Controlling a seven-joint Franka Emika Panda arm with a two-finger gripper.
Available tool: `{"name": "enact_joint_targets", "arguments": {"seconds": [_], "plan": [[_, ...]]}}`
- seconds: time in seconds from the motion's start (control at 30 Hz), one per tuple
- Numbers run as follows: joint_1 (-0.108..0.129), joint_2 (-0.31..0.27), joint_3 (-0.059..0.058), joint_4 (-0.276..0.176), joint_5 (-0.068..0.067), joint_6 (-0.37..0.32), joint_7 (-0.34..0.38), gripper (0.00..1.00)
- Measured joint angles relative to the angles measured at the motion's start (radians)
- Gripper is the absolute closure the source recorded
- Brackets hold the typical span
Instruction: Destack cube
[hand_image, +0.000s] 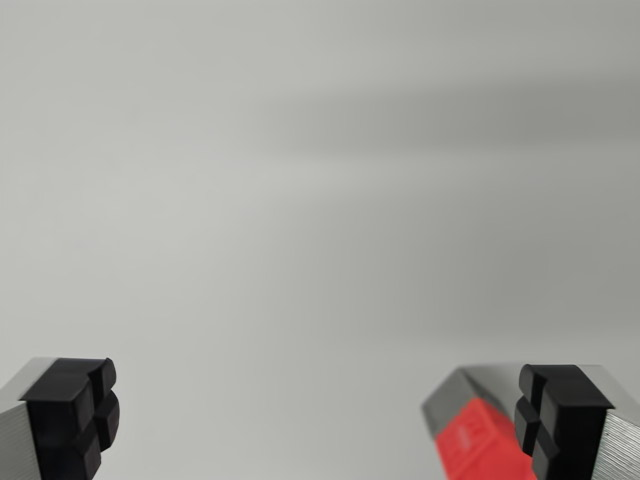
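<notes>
Black fingertips (70, 415) of the hand (318, 415) spread wide w/ nothing between; red cube partly visible beside the wrist view's right fingertip, over bare grey worktop (300, 200).

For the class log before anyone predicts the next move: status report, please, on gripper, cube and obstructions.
Gripper open, jaws wide apart, nothing between them. Red cube partly in wrist view, by the right fingertip. Plain grey surface ahead, nothing in the way.
</notes>
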Motion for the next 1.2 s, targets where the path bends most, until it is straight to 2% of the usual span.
{"name": "enact_joint_targets", "arguments": {"seconds": [0.53,1.2], "plan": [[-0.01,-0.057,-0.022,-0.127,0.0,0.056,0.064,0.0],[-0.041,-0.135,-0.053,-0.315,-0.003,0.142,0.163,0.0]]}}
